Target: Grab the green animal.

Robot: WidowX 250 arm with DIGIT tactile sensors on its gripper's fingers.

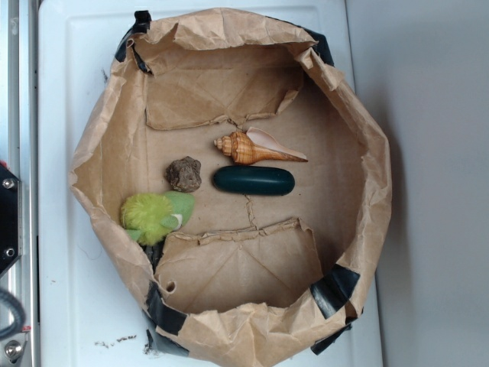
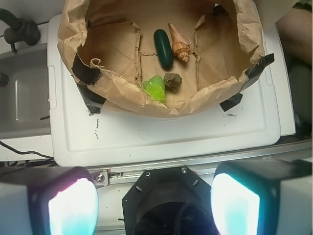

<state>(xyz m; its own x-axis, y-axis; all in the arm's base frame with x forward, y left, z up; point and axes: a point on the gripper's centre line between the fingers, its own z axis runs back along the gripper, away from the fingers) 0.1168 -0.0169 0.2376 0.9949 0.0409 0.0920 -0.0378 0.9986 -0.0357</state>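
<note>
Nothing grabbed yet: my jaws hang spread and empty, the green animal well ahead in the paper tub.

Bright, even light — soft shadows

Animal, rock, capsule, shell inside paper basin, animal nearest wall

A white plastic lid is carrying a brown paper bag, rolled down and sitting open at the lid's middle
</note>
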